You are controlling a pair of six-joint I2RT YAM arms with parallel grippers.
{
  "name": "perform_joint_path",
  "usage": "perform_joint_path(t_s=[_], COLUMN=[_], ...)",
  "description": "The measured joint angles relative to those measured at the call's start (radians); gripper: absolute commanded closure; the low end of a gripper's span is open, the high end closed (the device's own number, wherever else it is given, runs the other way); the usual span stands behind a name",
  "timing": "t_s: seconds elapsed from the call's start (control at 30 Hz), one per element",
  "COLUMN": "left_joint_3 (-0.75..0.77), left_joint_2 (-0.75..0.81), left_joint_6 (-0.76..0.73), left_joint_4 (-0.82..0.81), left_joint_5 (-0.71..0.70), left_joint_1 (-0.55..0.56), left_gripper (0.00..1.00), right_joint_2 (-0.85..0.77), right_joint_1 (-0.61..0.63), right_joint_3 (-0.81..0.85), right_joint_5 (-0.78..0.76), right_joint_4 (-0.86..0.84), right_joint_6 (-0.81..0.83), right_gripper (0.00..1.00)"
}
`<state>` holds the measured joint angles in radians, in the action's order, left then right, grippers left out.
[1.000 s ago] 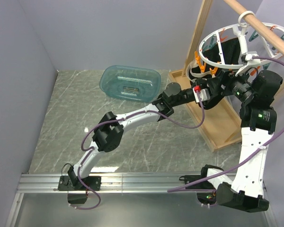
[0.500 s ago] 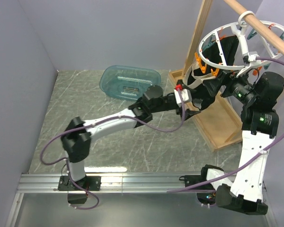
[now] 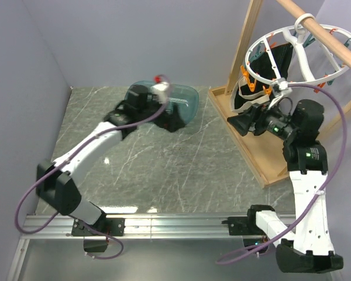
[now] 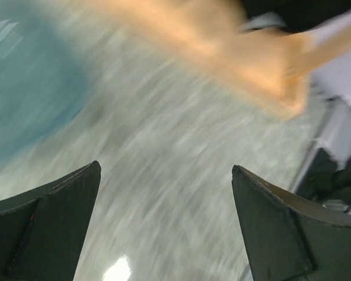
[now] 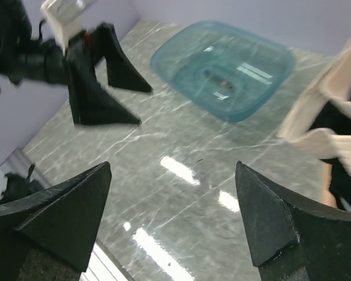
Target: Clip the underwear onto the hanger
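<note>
The white ring hanger [image 3: 304,55] hangs by its hook from the wooden pole. The underwear [image 3: 241,103], black with a cream waistband, dangles from the ring's left side by the orange clips [image 3: 244,75]; its waistband [image 5: 324,120] shows at the right edge of the right wrist view. My right gripper [image 3: 237,124] [image 5: 172,167] is open and holds nothing, just below and left of the underwear. My left gripper [image 3: 175,121] [image 4: 164,170] is open with nothing in it, over the table by the teal basin, far from the hanger. The right wrist view shows the left gripper's fingers [image 5: 96,88].
The teal basin [image 3: 184,96] [image 5: 225,67] sits at the back of the marble table. The wooden rack's base [image 3: 263,155] and upright [image 3: 243,44] stand at the right, its pole [image 3: 324,35] overhead. The left wrist view is motion-blurred.
My left arm let go near the hanger, opened, and swung left to the basin. The right gripper dropped down and left from under the ring and opened a little wider.
</note>
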<state>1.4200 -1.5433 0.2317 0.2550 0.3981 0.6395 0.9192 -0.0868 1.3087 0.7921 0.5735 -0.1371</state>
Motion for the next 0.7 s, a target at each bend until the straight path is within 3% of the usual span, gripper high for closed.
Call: perform_joint_path(t_s=[0.17, 0.37, 0.53, 0.7], left_joint_3=[-0.066, -0.112, -0.283, -0.413], left_joint_2=[0.118, 0.186, 0.325, 0.448], left_joint_6=[-0.032, -0.074, -0.094, -0.114], left_joint_4=[0.211, 0.315, 0.326, 0.325], left_joint_5=[0.008, -0.032, -0.114, -0.176], left_joint_1=[-0.259, -0.432, -0.505, -0.53], left_gripper=[0.01, 0.01, 0.01, 0.01], right_joint_2=[0.011, 0.053, 0.093, 0.053], right_joint_1=[0.135, 0.277, 0.379, 0.388], right_joint_3=[-0.079, -0.183, -0.29, -0.412], right_joint_5=[-0.053, -0.138, -0.232, -0.324], right_joint_4=[-0.042, -0.093, -0.133, -0.151], right_joint_6=[-0.004, 0.009, 0.043, 0.079], right_gripper=[0.05, 0.05, 0.05, 0.04])
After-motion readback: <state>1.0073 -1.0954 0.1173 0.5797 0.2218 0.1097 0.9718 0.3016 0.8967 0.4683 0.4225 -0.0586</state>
